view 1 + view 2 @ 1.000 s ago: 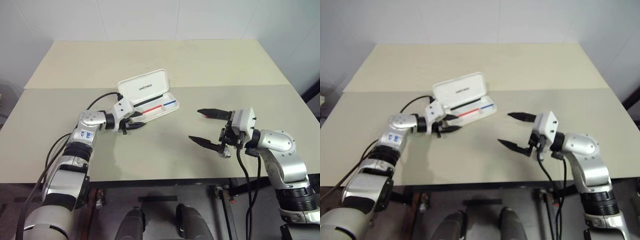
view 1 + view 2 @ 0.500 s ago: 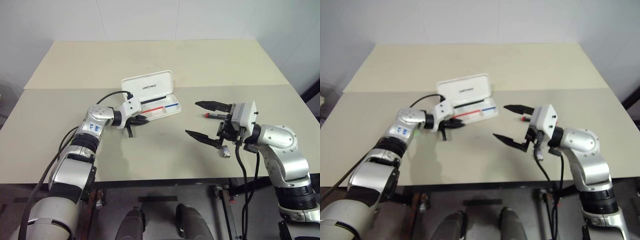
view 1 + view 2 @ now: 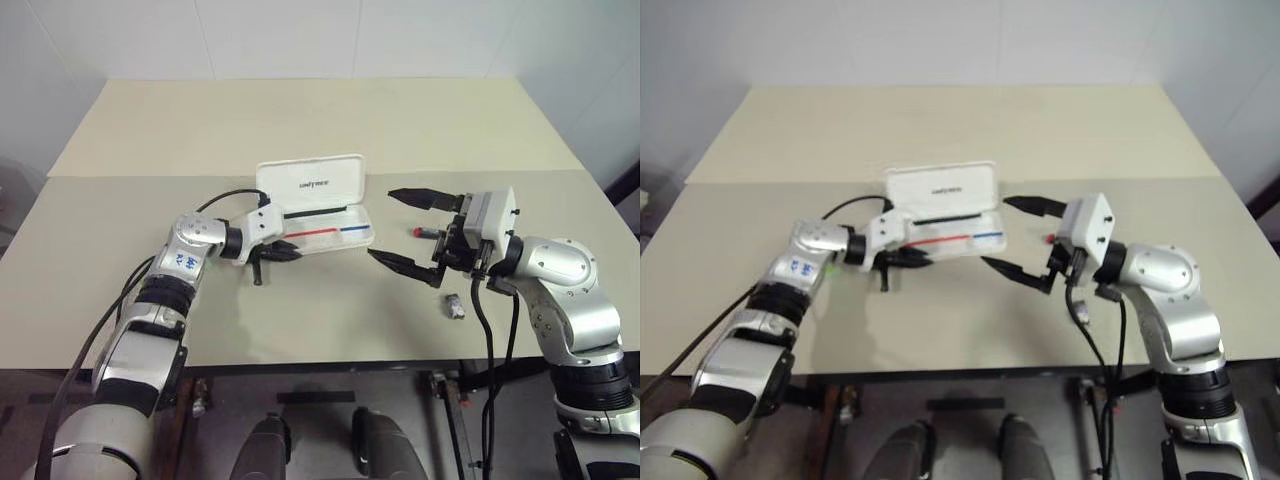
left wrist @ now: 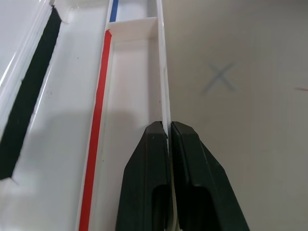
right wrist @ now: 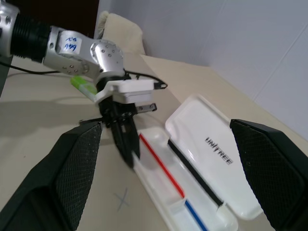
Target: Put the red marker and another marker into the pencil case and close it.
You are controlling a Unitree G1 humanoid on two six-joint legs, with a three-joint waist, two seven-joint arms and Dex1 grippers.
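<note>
Flat white plastic hinged pencil case (image 3: 312, 183) sits open mid-tabletop (image 3: 300, 120), lid tipped back, tray facing the robot, long axis running left-right.

Left claw (image 3: 290, 251) is clamped shut on the tray's thin front wall at its left end. It's pinning the case, so that arm isn't free to pick.

Right claw (image 3: 382, 224) is spread wide and holding nothing, pointing left toward the case's right end, just beside it but not touching.

The key relation: the short red-and-black marker (image 3: 424, 231) lies on the tabletop just right of the case. It shows between the right claw's two fingers, back near their roots, and looks to be below the claw rather than in it. What shows of it runs roughly left-right, about in line with the fingers, not across them. The right arm is clearly the nearer one. My read: the claw has to back off, drop and turn across the barrel before closing.

The lime-green marker (image 5: 83, 85) is on the opposite side, on the tabletop close by the left wrist, well apart from the right claw.

The tray holds neither marker yet, and the lid is still up.
</note>
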